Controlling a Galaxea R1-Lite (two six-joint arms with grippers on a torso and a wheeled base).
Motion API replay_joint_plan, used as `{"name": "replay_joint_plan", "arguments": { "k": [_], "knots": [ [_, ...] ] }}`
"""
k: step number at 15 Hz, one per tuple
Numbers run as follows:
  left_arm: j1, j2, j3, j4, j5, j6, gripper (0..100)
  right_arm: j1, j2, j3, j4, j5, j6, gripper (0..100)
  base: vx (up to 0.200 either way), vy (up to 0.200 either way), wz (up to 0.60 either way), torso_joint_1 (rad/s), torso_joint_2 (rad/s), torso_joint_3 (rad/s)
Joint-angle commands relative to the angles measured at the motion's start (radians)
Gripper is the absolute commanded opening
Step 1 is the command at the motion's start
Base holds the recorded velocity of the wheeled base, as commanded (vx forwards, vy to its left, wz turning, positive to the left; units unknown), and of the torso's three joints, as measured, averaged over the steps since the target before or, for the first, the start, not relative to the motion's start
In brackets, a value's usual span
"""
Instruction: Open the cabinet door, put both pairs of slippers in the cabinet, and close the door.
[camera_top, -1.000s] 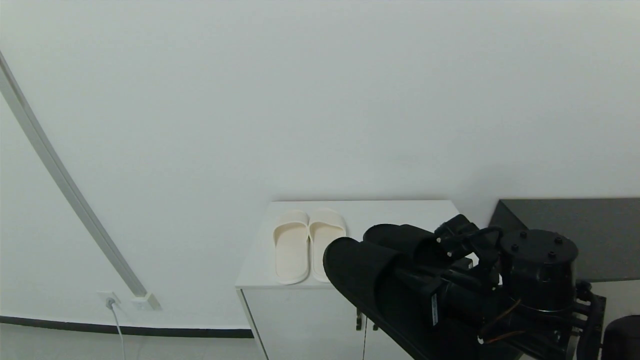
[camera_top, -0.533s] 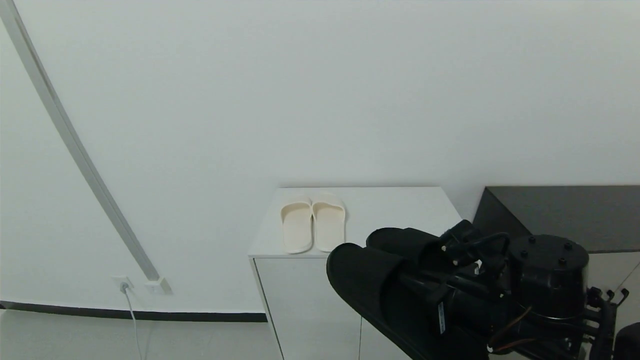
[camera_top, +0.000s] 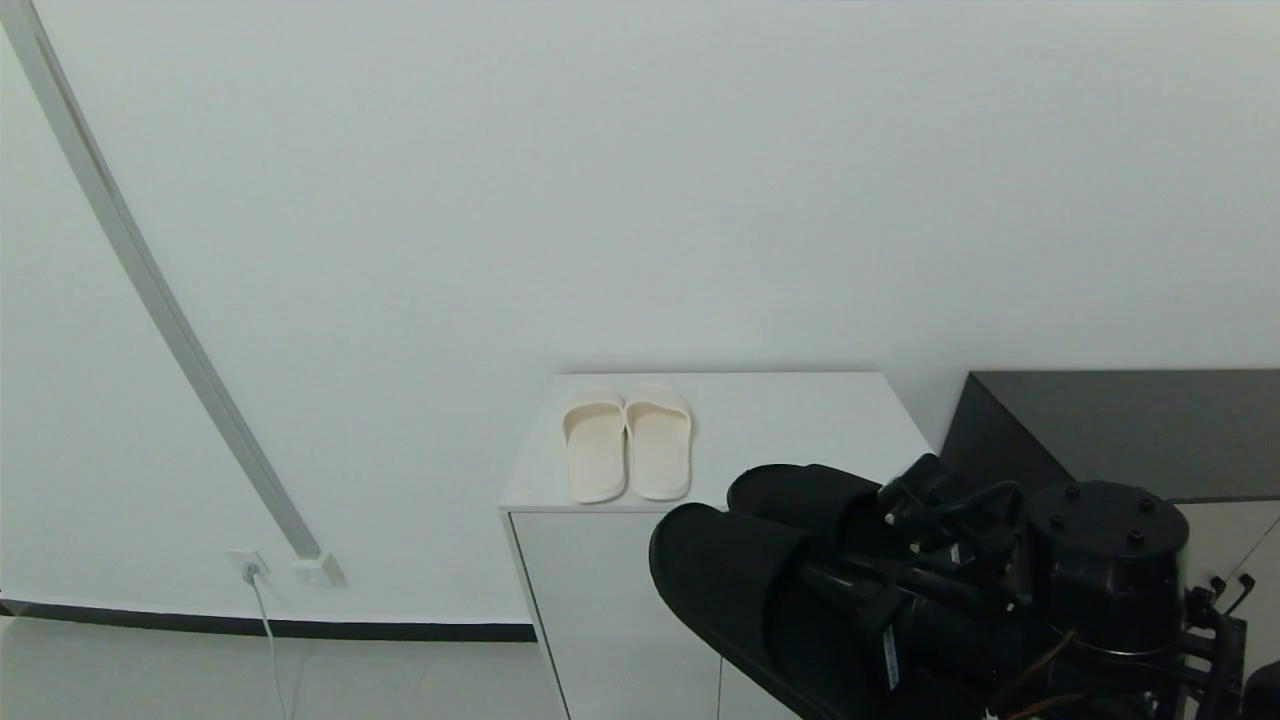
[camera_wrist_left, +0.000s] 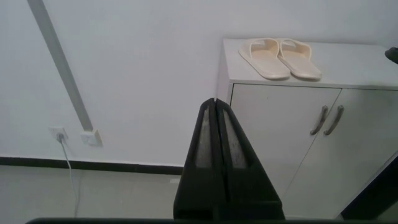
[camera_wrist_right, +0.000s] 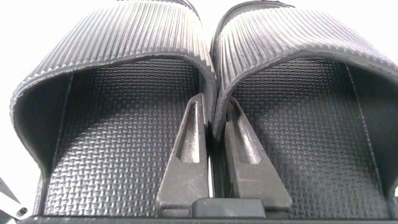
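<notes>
Head view has my right gripper low on the right, in front of the cabinet, carrying the black slippers in the air with their soles tilted. From the right wrist view, my two fingers sit one inside each slipper and pinch the adjoining side walls between them. The cream slippers lie side by side on the cabinet's top, near its left front corner, well apart from the black pair. Both cabinet doors are closed, their handles side by side at the middle. My left gripper has its fingers pressed together, holding nothing, and faces the cabinet front from its left.
</notes>
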Motion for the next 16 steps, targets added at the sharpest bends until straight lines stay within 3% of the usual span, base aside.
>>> {"name": "replay_joint_plan", "arguments": {
  "k": [1,4,9,10,16],
  "knots": [
    [0.0,0.0,0.0,0.0,0.0,0.0,0,-0.001,0.004,0.001,0.0,0.005,0.001,0,0.0,0.0,0.0,0.0,0.0,0.0],
    [0.0,0.0,0.0,0.0,0.0,0.001,0,-0.001,0.004,0.001,0.0,0.008,0.001,0,0.0,0.0,0.0,0.0,0.0,0.0],
    [-0.001,0.002,0.0,0.002,-0.003,0.001,0,-0.001,0.0,0.007,-0.002,0.008,0.004,0,0.0,0.0,0.0,-0.139,0.31,0.165],
    [-0.001,0.0,0.0,0.002,-0.003,0.001,100,-0.001,0.0,0.013,-0.002,0.008,0.004,0,0.0,0.0,0.0,-0.159,0.34,0.178],
    [0.0,0.0,0.0,0.0,-0.003,0.003,100,-0.001,0.0,0.024,-0.002,0.01,0.004,0,0.0,0.0,0.0,-0.154,0.34,0.187]
  ]
}}
